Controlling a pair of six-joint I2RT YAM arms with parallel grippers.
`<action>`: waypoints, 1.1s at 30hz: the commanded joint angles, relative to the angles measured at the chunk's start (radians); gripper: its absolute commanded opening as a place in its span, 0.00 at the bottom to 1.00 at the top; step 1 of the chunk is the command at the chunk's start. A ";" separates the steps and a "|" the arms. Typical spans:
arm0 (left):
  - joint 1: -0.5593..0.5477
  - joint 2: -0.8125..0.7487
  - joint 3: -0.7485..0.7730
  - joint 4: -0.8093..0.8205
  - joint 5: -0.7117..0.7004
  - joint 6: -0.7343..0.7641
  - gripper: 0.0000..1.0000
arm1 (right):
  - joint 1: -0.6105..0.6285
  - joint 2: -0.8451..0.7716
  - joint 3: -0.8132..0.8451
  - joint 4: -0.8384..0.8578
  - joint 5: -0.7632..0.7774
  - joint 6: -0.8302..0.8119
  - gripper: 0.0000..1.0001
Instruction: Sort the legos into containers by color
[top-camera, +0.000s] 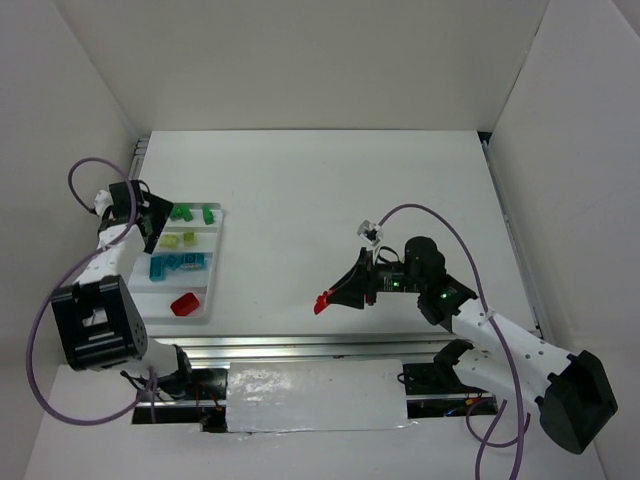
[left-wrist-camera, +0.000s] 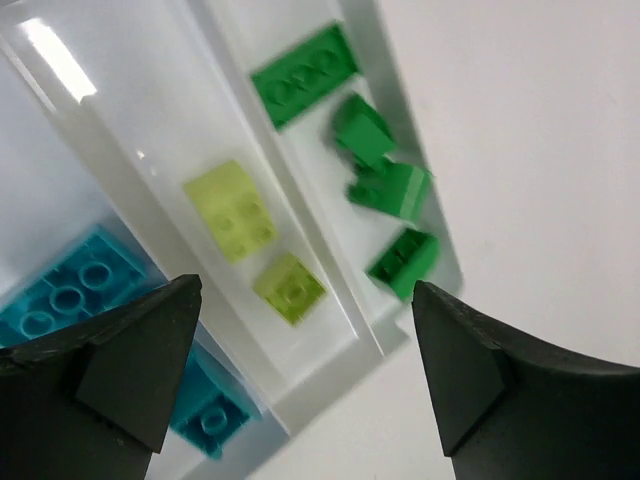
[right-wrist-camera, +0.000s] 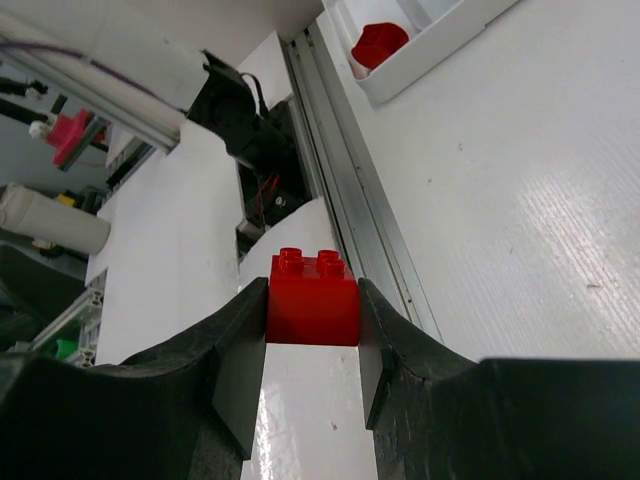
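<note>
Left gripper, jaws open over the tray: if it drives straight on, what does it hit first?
Probably the smaller lime-green plastic brick, centred between the jaws of the left gripper, lying in the white plastic tray. Depth unclear.

We see a matte white tabletop (top-camera: 330, 190) filling mid-frame, plain white panel walls (top-camera: 300, 60) along the top and sides, and, across the lower edge, a ribbed silver metal rail (top-camera: 320, 348) above a glossy white sheet (top-camera: 315, 398).
</note>
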 joint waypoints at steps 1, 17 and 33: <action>-0.081 -0.167 -0.001 0.036 0.075 0.105 0.99 | -0.003 0.012 -0.010 0.113 0.051 0.065 0.01; -0.790 -0.485 -0.108 0.238 1.133 0.512 1.00 | -0.007 -0.100 0.070 0.139 -0.057 0.141 0.00; -1.100 -0.447 -0.119 0.364 1.011 0.475 0.79 | -0.005 -0.100 0.116 0.164 -0.114 0.164 0.00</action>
